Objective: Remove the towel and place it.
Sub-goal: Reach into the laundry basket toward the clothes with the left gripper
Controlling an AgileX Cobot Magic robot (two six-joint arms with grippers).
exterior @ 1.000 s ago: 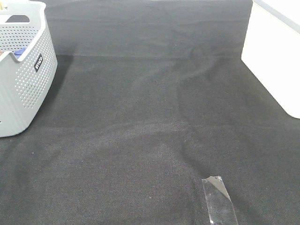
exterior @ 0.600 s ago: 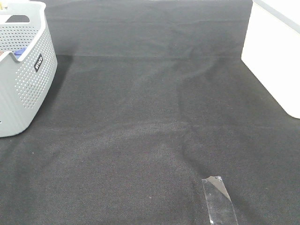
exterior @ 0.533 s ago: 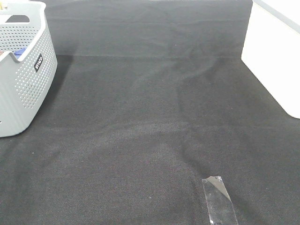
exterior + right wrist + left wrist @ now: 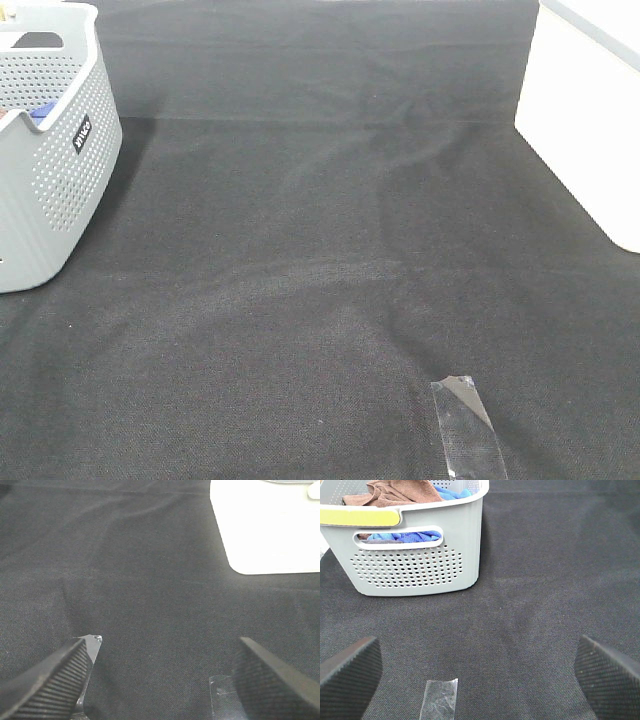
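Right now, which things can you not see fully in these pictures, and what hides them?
- Towel: in the left wrist view, most of it is hidden by the basket wall and cut off by the picture edge; no tag shows.
- High view: the basket wall hides nearly all of its contents.
- White object: cut off by the edge in the high and right wrist views.

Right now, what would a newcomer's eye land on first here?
The grey perforated basket at the left edge of the high view, with the brown towel bunched on blue cloth inside it. Next, the white box at the right edge and a strip of clear tape on the black cloth near the front. The left claw and right claw hang open, empty.
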